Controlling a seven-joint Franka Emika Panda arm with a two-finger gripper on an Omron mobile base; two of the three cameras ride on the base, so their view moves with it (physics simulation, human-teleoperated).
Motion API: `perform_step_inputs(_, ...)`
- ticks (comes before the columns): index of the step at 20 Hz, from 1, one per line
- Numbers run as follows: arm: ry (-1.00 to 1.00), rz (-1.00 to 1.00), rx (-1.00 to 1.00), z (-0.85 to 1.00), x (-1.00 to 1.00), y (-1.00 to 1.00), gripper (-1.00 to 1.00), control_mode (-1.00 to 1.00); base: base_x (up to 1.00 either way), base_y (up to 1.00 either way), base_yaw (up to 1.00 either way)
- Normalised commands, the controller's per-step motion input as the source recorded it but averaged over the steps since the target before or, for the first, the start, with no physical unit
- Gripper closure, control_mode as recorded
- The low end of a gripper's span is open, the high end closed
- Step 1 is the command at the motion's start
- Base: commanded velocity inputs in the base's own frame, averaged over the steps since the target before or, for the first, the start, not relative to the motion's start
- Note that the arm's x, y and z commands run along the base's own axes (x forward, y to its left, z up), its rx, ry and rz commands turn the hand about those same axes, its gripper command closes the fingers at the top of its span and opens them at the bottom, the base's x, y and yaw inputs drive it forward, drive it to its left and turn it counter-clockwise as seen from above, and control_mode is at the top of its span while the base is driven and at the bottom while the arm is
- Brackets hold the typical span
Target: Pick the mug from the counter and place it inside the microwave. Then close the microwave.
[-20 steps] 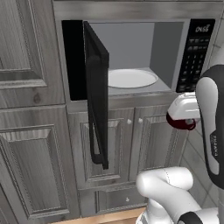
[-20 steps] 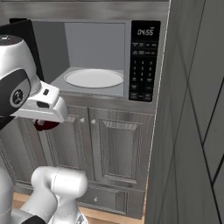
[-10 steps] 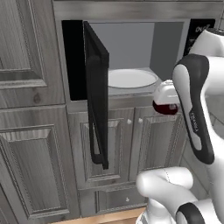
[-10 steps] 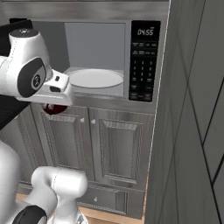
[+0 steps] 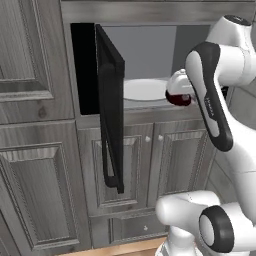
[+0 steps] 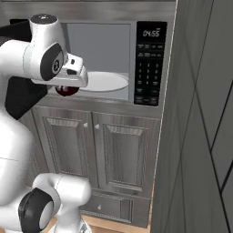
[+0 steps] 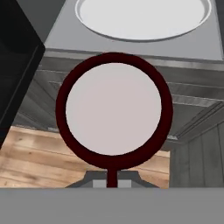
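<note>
A white robot arm with dark joints holds a small, squat, dark red mug (image 5: 177,98) with a pale inside, carried in the air just in front of the open built-in microwave (image 5: 150,60). The two-finger gripper (image 7: 112,183) is closed narrow on the mug, apparently pinching its rim or handle at the near side; the fingertips themselves show on either side of the mug's handle in the hand view. Looking down from the hand, the mug's round mouth faces the camera, so it hangs upright and level, its far edge close to the grey front lip of the microwave floor. Beyond that lip lies the white round turntable (image 7: 142,17). The black glass door (image 5: 110,105) with its long black vertical handle stands swung out to the robot's left, well clear of the mug. The black keypad panel (image 6: 148,63) sits on the right of the opening. The step in hand appears to be carrying the mug inside. To do it well, the mug's base should clear the front lip before moving forward, stay level, and settle near the middle of the turntable before the fingers release, with the wrist kept below the top of the opening.
</note>
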Motion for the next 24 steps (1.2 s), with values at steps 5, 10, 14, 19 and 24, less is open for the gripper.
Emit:
perform_step_inputs(5,-0.14,0.02,0.00,0.06,0.23,0.00,1.00,-1.00,0.00,0.00,0.00)
perform_step_inputs(10,-0.03,0.00,0.00,0.00,0.42,0.00,1.00,-1.00,0.00,0.00,0.00)
perform_step_inputs(14,0.00,0.00,0.00,0.00,0.61,0.00,1.00,-1.00,0.00,0.00,0.00)
perform_step_inputs(19,0.00,0.00,0.00,-0.01,0.62,0.00,1.00,-1.00,0.00,0.00,0.00)
perform_step_inputs(24,0.00,0.00,-0.02,-0.20,0.47,0.00,1.00,-1.00,0.00,0.00,0.00)
